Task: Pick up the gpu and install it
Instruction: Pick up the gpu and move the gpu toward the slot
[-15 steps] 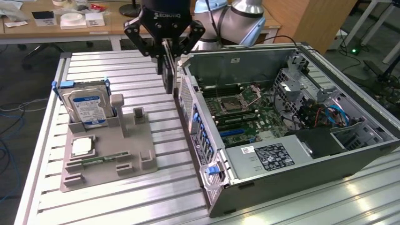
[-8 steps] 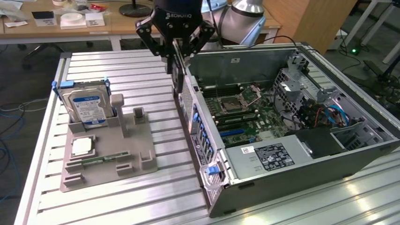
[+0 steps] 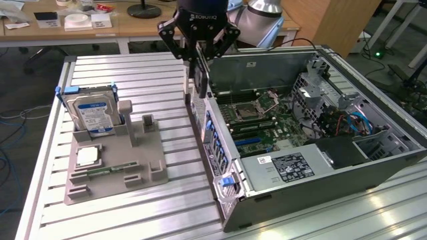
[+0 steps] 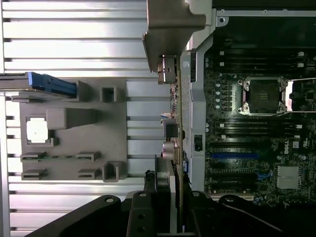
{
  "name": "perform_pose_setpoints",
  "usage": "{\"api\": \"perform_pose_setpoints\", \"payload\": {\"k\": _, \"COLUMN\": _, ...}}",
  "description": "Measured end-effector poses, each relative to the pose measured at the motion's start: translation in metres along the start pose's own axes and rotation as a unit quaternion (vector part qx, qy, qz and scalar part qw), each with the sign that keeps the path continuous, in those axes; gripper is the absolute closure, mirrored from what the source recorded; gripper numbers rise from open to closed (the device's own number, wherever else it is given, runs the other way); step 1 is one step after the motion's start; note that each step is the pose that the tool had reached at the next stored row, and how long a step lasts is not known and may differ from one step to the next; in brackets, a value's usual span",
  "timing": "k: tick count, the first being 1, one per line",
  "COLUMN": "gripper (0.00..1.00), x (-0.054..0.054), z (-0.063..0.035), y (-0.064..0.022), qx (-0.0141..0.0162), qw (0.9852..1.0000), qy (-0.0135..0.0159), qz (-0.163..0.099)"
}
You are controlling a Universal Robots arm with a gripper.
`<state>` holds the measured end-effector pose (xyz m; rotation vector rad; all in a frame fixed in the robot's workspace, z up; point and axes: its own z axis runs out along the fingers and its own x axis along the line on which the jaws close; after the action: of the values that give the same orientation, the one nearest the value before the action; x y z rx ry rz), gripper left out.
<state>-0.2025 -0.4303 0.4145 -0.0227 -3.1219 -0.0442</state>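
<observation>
Bright, even room light, seemingly from overhead. Glare whitens the table slats beside the case, and more so in the wrist view. The case's interior sits in soft shadow.

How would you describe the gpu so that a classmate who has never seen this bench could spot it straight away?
Find the open computer case at the exterior view's right; over its wall that faces the grey holder hangs the black pincer. The gpu is the thin dark card gripped upright in it, unlike the silver, blue-labelled hard drive standing in that holder.
</observation>
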Motion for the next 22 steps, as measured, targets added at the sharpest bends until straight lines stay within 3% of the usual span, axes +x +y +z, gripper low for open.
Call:
{"api": "perform_pose_setpoints", "payload": {"k": 13, "gripper": 0.72, "x": -0.032, "z": 0.0007, "y": 0.0004, "qx": 0.0, "qw": 1.0, "qy": 0.0, "qz": 0.0}}
{"api": "perform_pose_setpoints", "payload": {"k": 22, "gripper": 0.72, "x": -0.047, "z": 0.0015, "y": 0.0006, "qx": 0.0, "qw": 1.0, "qy": 0.0, "qz": 0.0}}
